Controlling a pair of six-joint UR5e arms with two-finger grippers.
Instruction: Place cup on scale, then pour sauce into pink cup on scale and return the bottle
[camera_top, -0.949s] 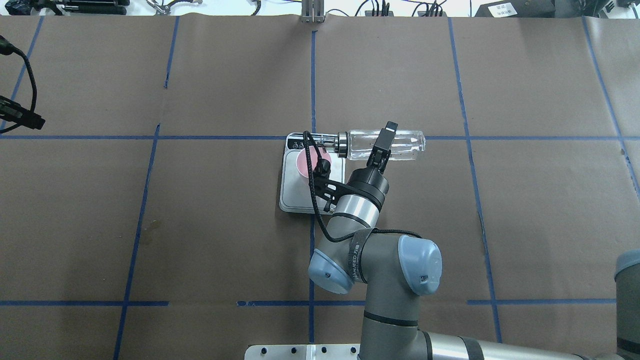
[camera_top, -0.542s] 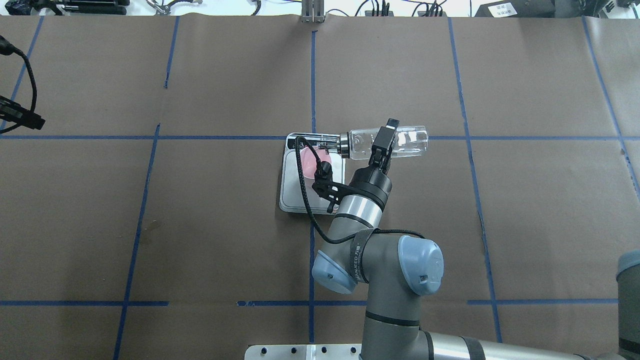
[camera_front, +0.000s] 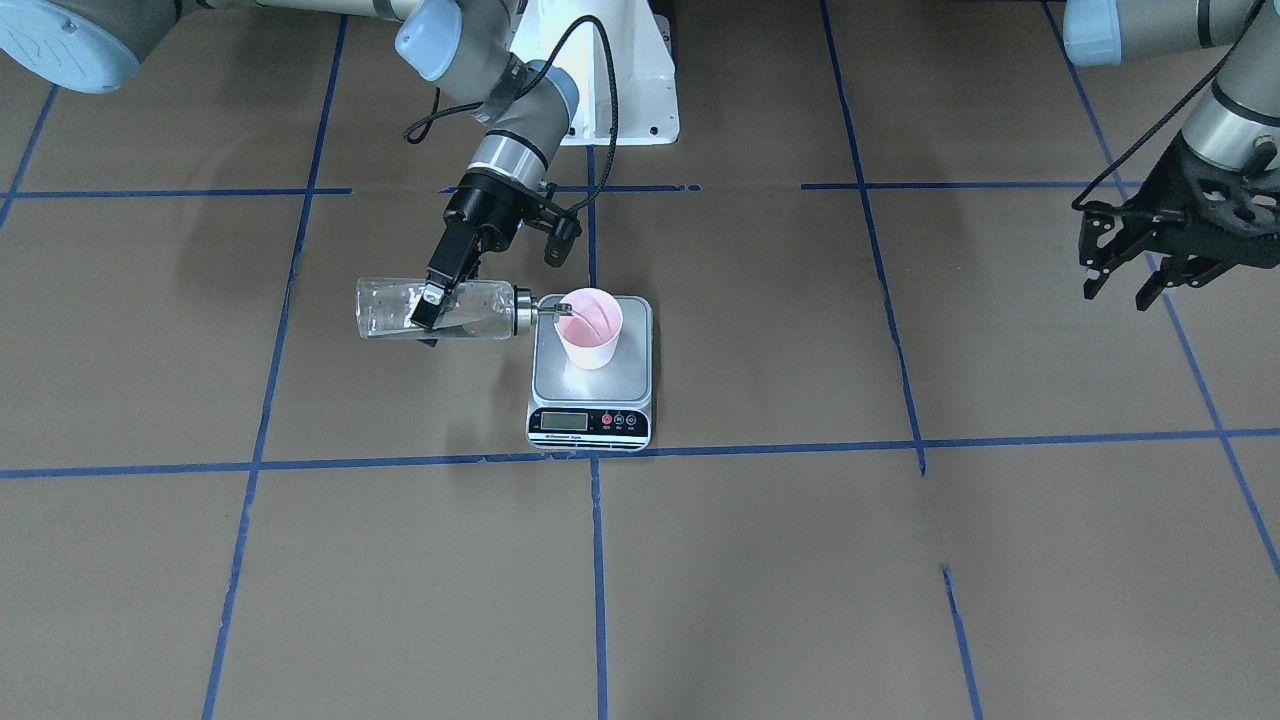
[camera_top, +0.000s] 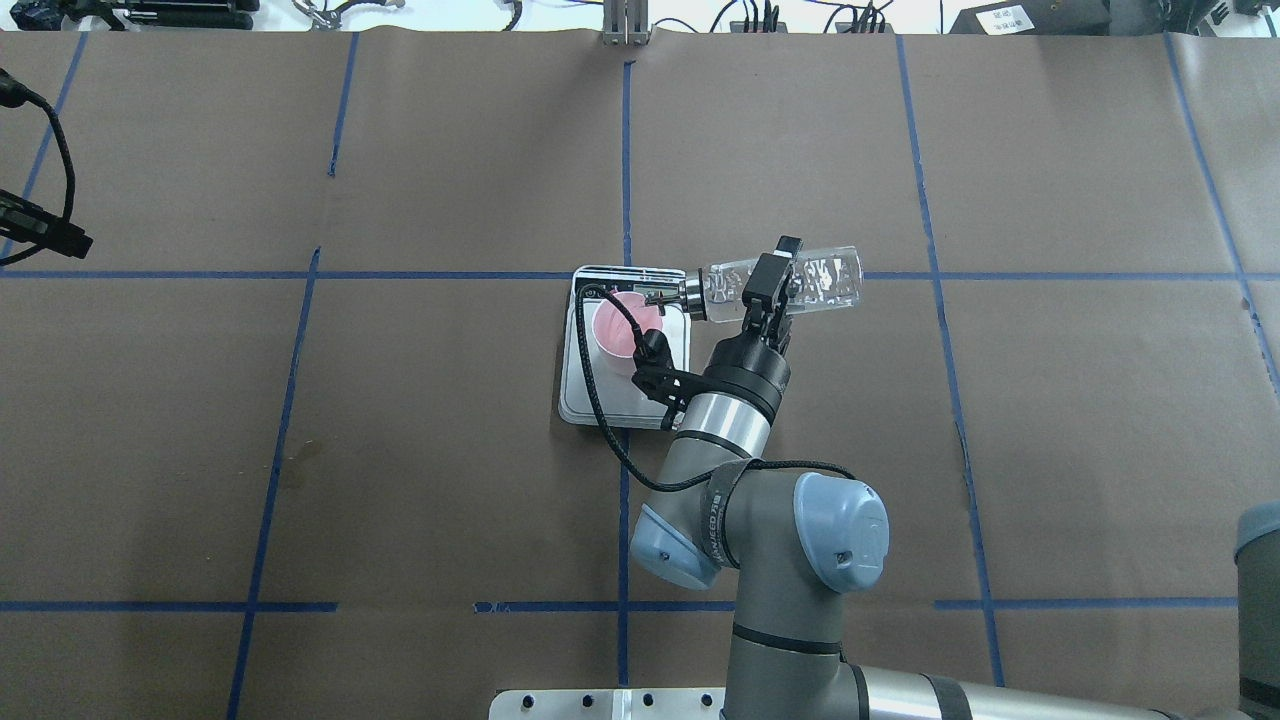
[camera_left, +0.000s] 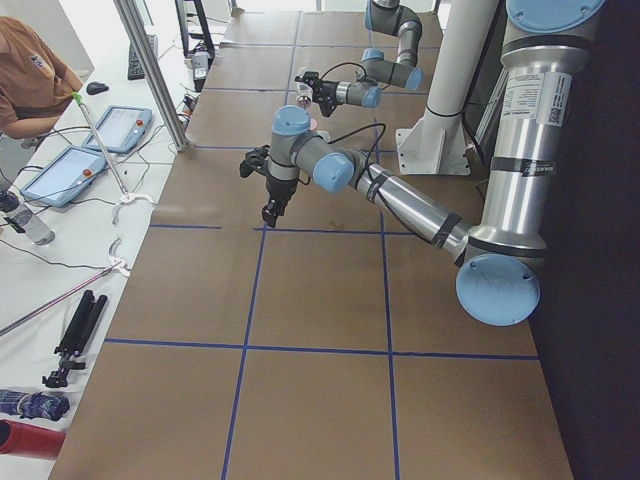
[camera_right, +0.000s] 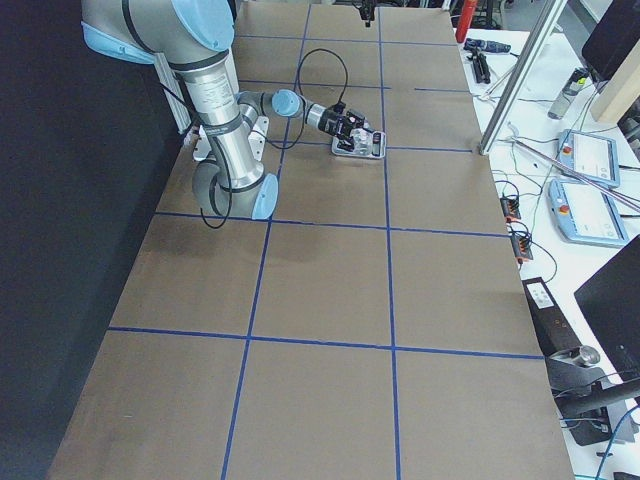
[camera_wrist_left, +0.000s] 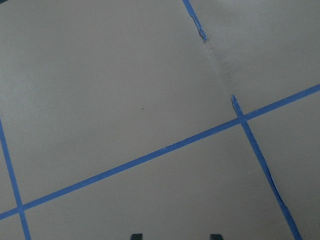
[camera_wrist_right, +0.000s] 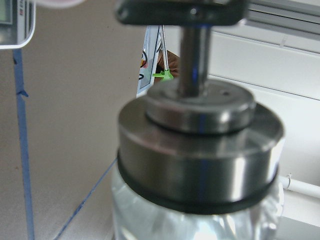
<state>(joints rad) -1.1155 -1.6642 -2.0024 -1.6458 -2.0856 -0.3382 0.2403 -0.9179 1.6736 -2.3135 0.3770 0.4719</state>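
On the worktop (camera_top: 400, 450) sits the scale (camera_front: 560, 382). The right claw (camera_top: 770, 285), clamped on the bottle (camera_front: 485, 308), holds it near-level, spout at the cup (camera_front: 590, 348) standing on the scale. A nudged rim could tip that light cup, spilling sauce (camera_front: 470, 322). The left claw (camera_front: 1115, 295) hangs apart, empty.

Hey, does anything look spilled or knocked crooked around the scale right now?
Nothing stands out. The cup stands upright on the scale, the right claw holds the bottle sideways with its spout at the cup's rim, and no puddle shows on the scale or the brown paper.
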